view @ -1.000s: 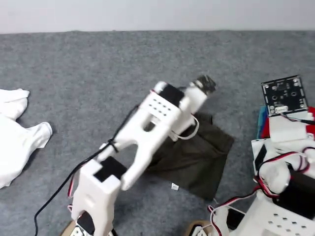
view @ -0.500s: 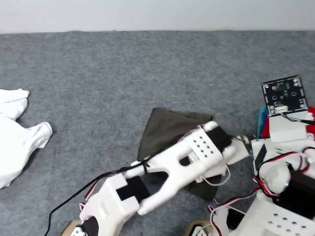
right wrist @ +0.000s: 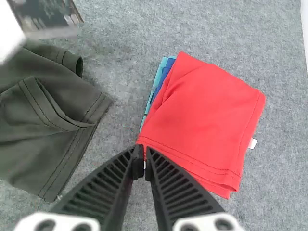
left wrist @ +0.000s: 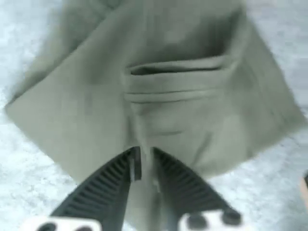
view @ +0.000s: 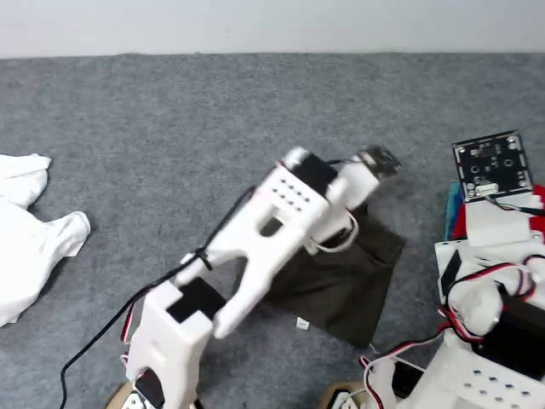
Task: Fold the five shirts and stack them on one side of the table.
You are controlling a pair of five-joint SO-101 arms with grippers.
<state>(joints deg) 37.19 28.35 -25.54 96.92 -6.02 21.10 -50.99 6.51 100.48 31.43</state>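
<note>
Olive shirt point(view: 341, 281) folded flat on the grey table point(view: 170, 111) — left arm over it.
Left gripper point(left wrist: 143, 161) pressed together just over the olive shirt; can't tell if cloth is caught. Right gripper point(right wrist: 141, 161) also closed, at the hem of the red shirt point(right wrist: 207, 125), which is stacked on a blue shirt point(right wrist: 160, 77) just beside the olive shirt. White shirt point(view: 25, 230) is well apart — crumpled.

- Light fell evenly and softly on the table point(view: 170, 128) around the olive shirt point(view: 341, 285), with no hard glare.
- Shadows beside the olive shirt were faint and soft-edged.
- Well apart from it, the white shirt point(view: 25, 230) shone bright, its folds barely shaded.
- In the left wrist view, the table around the olive shirt looked pale, nearly washed out.
- Near it, the red shirt point(right wrist: 202, 115) cast a thin shadow along its hem.
</note>
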